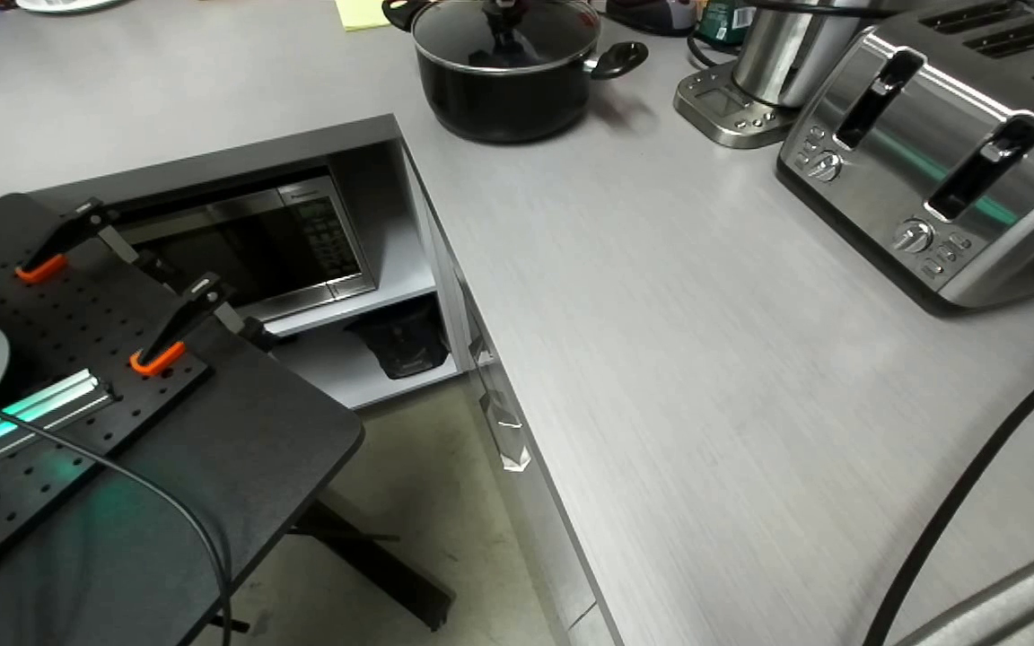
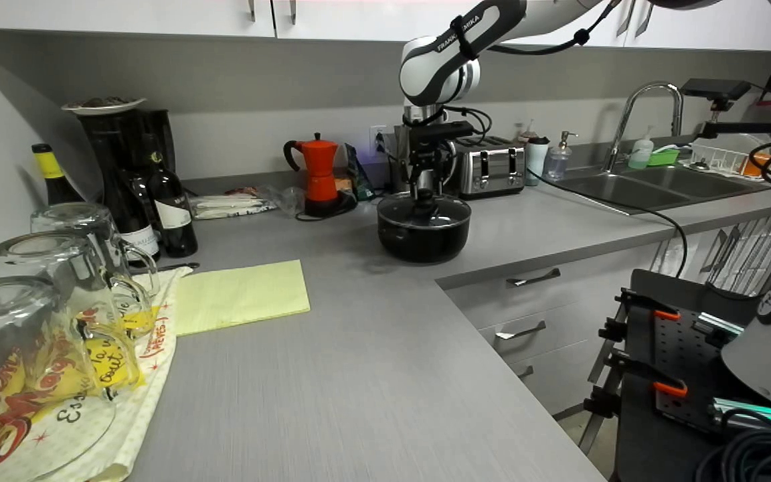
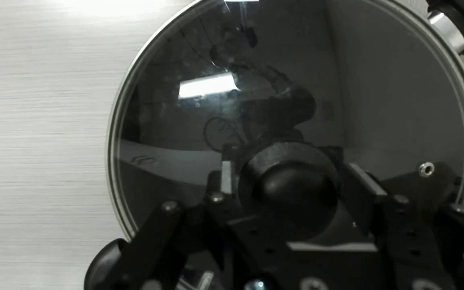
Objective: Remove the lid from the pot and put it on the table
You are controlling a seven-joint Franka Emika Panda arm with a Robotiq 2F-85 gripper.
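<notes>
The pot is black and squat and stands upright on the grey table; it also shows in the other views. The glass lid rests level on the pot; in both exterior views its metal rim sits on the pot's top. Its dark knob is round. My gripper points straight down, with one finger on each side of the knob. The fingers are close against the knob; the dark parts merge, so contact is unclear.
A steel kettle base and toaster stand beside the pot. A red moka pot stands behind it. Yellow paper, bottles and glass mugs are on the table. The table's inner edge runs near the pot.
</notes>
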